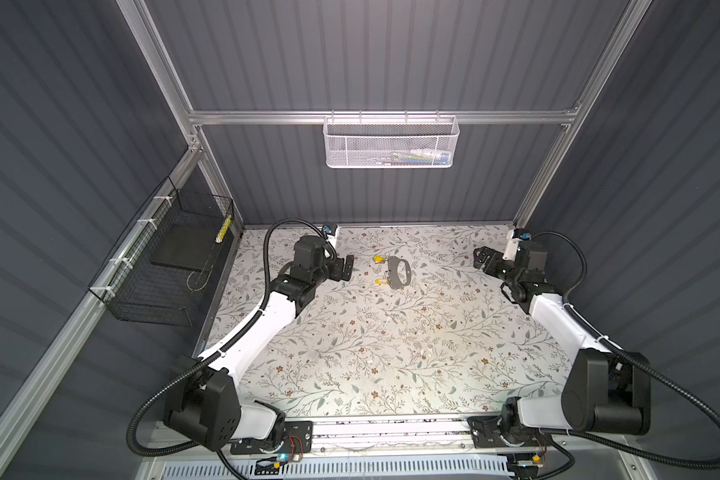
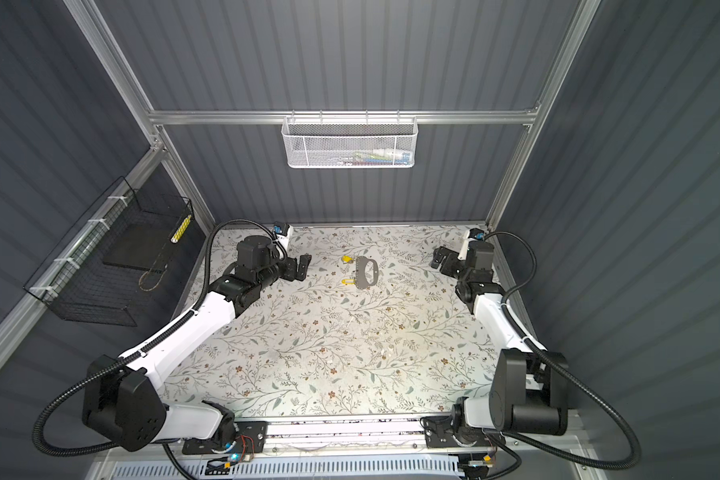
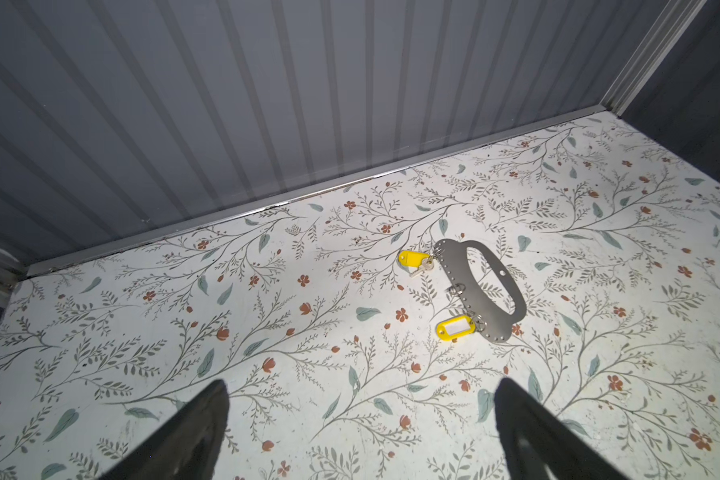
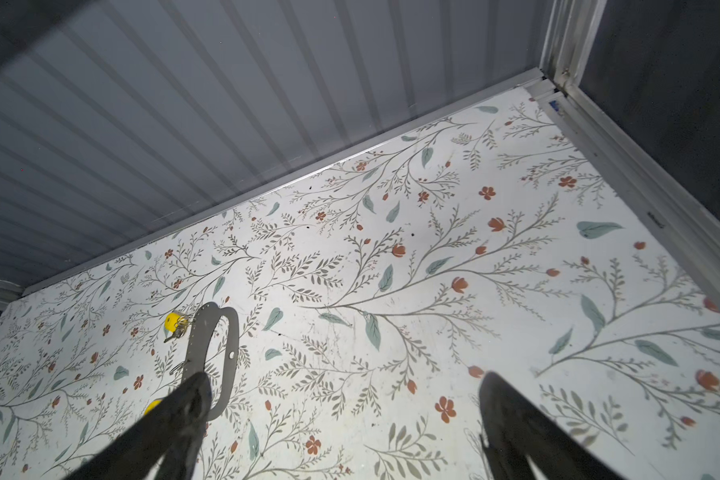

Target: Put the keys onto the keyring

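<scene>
Both keys (image 3: pixel 454 328) look ringed onto the keyring's (image 3: pixel 452 266) nine-o'clock edge, toward twelve o'clock on the table (image 1: pixel 391 353). Left gripper (image 3: pixel 362 386) and right gripper (image 4: pixel 345 376) gape wide, empty. Seems finished; next, pull clear.

Dim overall, the dark walls (image 1: pixel 371 62) swallow light, the flowered table (image 1: pixel 350 357) glares palest well behind the left pincer (image 1: pixel 347 269). By wrist camera a bright pool lies just ahead of it; its fingers (image 3: pixel 200 428) blur into dark wedges, picture corners fall dark
</scene>
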